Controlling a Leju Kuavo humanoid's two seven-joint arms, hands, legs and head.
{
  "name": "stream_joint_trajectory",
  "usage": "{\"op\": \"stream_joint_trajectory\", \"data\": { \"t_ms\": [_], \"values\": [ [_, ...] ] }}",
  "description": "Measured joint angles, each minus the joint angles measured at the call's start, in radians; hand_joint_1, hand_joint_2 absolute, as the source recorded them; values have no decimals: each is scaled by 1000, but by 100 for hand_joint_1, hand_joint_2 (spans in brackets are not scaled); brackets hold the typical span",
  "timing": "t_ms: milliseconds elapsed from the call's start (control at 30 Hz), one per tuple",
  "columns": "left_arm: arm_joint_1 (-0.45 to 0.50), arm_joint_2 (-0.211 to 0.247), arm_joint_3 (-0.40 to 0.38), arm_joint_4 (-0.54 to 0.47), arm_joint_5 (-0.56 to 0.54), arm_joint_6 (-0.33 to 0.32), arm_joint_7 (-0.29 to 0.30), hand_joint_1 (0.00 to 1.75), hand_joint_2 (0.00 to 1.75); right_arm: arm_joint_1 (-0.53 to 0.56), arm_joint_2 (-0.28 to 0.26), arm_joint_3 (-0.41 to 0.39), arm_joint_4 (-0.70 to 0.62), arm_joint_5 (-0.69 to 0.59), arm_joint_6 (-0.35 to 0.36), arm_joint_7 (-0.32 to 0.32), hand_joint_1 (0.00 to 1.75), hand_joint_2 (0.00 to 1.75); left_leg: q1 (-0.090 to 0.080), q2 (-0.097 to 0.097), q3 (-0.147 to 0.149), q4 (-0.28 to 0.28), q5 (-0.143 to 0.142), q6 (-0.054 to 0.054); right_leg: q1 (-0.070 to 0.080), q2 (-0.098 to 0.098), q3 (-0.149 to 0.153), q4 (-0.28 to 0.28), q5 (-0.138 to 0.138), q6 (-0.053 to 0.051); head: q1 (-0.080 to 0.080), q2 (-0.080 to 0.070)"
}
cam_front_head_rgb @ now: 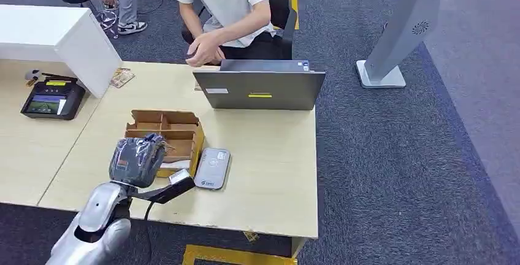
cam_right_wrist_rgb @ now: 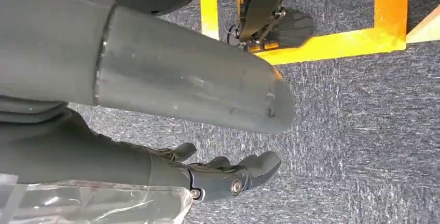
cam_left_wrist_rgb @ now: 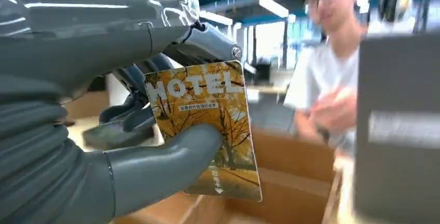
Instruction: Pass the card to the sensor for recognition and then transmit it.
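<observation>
Left hand (cam_front_head_rgb: 138,161) is pinching the card (cam_left_wrist_rgb: 205,125) by its middle just beside the sensor (cam_front_head_rgb: 212,168), right hand (cam_right_wrist_rgb: 207,175) is hanging loose and empty, so I'm guessing that grip could slip mid-swipe.

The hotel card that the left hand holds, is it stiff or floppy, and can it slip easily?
The card looks flat and unbent though pinched near its middle by the left hand, so it is probably stiff plastic. Its glossy face suggests it may slip between the smooth fingers. It seems thin and light.
</observation>
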State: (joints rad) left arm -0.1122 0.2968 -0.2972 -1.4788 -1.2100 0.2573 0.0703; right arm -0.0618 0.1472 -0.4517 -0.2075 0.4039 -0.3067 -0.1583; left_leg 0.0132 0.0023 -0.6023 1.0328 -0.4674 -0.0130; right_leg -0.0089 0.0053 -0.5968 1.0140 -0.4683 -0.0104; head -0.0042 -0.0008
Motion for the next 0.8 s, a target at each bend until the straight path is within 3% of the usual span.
{"op": "stream_joint_trajectory", "data": {
  "t_ms": [300, 800],
  "values": [
    [10, -14, 32, -78, -9, 88, -32, 175, 175, -2, 0, -2, 0, 12, 0, 0, 0, 0, 0, 0, 0, 0, 0, 0, 0, 0, 0, 0, 0, 0, 0, 0],
    [23, -18, 50, -115, -9, 103, -40, 175, 175, -2, 0, -3, 0, 14, -1, 0, 0, 0, 0, 0, 0, 0, 0, 0, 0, 0, 0, 0, 0, 0, 0, 0]
  ]
}}
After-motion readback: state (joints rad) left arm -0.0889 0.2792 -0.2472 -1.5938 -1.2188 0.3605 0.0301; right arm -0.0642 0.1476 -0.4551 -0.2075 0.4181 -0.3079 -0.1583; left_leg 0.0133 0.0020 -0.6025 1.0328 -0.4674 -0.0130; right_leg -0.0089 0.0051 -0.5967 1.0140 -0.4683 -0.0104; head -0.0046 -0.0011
